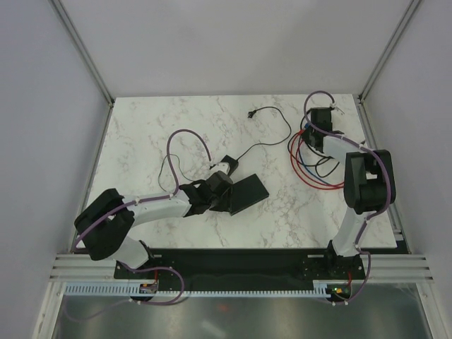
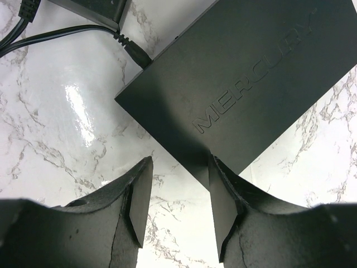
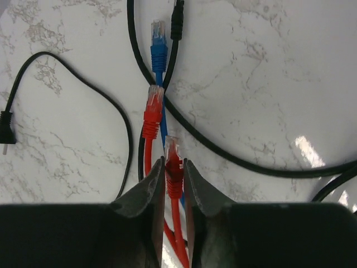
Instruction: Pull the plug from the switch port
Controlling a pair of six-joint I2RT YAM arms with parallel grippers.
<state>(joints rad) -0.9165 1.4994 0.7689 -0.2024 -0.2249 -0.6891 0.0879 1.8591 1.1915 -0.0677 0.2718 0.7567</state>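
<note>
Switch (image 2: 245,84) lies mid-table, its near corner at my left gripper (image 2: 179,163), about half open; plug (image 2: 135,54) sits ahead-left in its side, axis running leftward; my right gripper (image 3: 173,163), well apart, pinches a red cable (image 3: 173,152).

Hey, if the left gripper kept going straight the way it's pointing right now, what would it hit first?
Probably the near corner of the flat matte-black rectangular switch, just ahead of the left gripper, whose fingers are open; depth is hard to judge.
</note>
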